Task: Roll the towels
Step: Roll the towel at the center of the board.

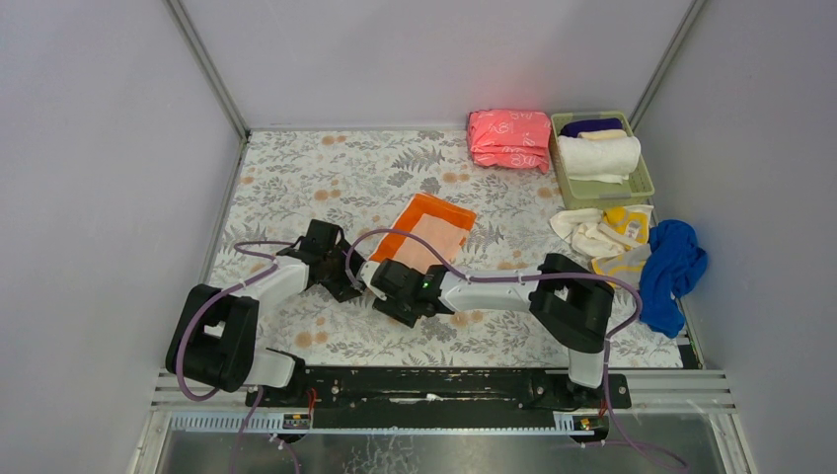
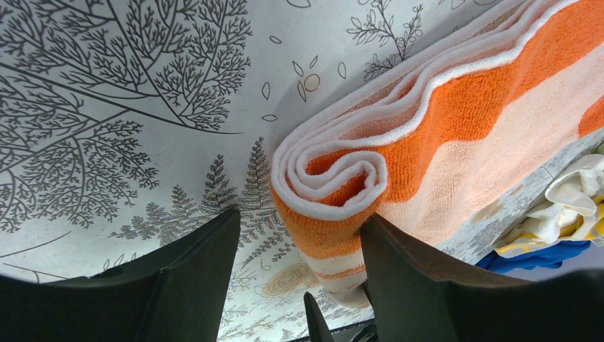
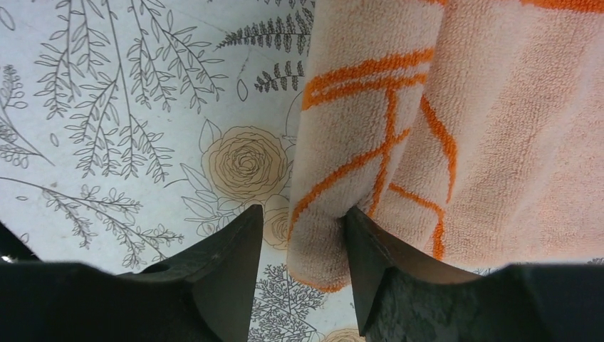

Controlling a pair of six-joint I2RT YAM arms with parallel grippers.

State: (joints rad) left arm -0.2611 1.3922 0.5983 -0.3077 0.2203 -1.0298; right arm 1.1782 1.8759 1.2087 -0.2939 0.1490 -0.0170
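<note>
The orange towel [image 1: 431,229] with a pale patterned middle lies on the floral table, its near edge rolled up. In the left wrist view the spiral end of the roll [image 2: 335,185] sits between the jaws of my left gripper [image 2: 299,235] and touches only the right finger [image 2: 420,278]; the jaws stand apart. In the right wrist view the rolled edge [image 3: 335,214] lies between the spread jaws of my right gripper [image 3: 305,228] and leans on the right finger [image 3: 370,263]. Both grippers, left [image 1: 353,276] and right [image 1: 383,276], meet at the towel's near edge.
A blue towel [image 1: 673,265], a yellow printed one [image 1: 628,237] and cream ones [image 1: 582,230] lie heaped at the right. A green basket [image 1: 646,184] at the back right holds rolled towels. A folded pink stack [image 1: 510,139] lies beside it. Walls close in on three sides.
</note>
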